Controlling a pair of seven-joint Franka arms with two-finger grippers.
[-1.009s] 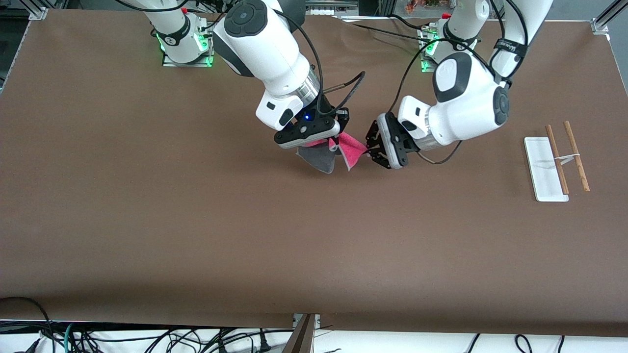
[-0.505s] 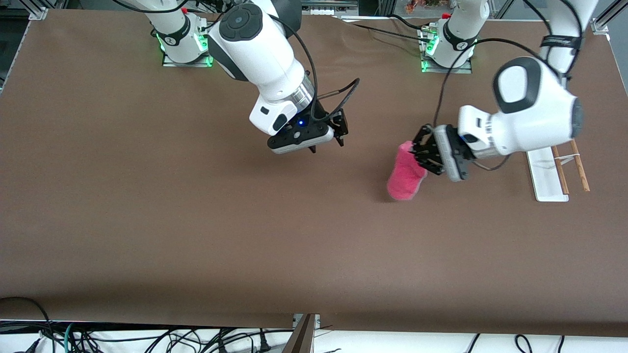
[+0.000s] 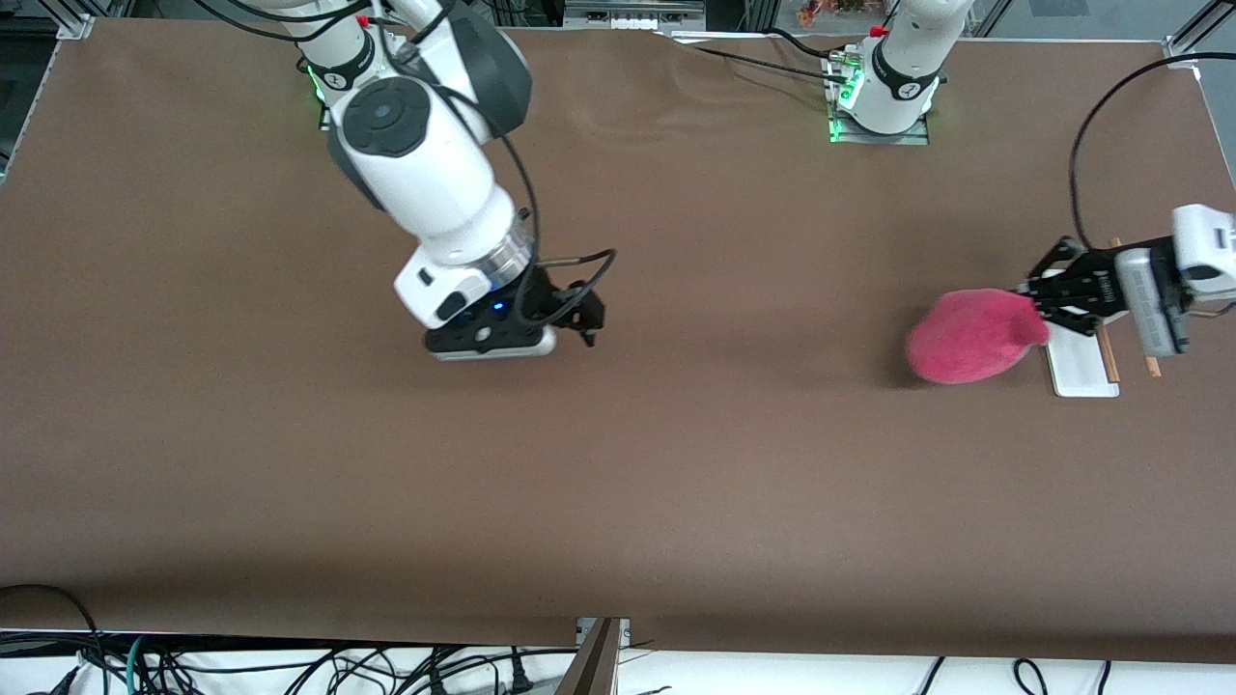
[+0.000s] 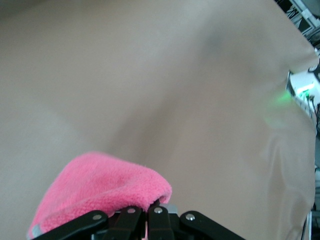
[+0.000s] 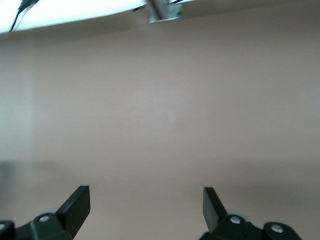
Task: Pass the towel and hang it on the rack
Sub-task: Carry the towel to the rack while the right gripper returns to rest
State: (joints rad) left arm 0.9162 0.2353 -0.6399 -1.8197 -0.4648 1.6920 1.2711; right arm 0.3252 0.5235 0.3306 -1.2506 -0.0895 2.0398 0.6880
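Observation:
The bright pink fuzzy towel (image 3: 973,337) hangs bunched in the air, just off the rack's white base (image 3: 1080,373), toward the right arm's end of it. My left gripper (image 3: 1041,300) is shut on the towel's edge and hovers over the rack. It hides most of the two brown rods (image 3: 1110,363). In the left wrist view the towel (image 4: 95,192) bulges over the closed fingertips (image 4: 159,214). My right gripper (image 3: 586,326) is open and empty over bare table near the middle. Its wrist view shows the right gripper (image 5: 145,201) spread over only the brown tabletop.
The brown table (image 3: 676,463) stretches wide around both arms. The arm bases (image 3: 881,92) with green lights stand along the edge farthest from the front camera. Cables hang below the table's edge nearest that camera.
The right gripper opened, let go of the towel and drew back toward its own end. The left gripper carried the towel from mid-table to the rack.

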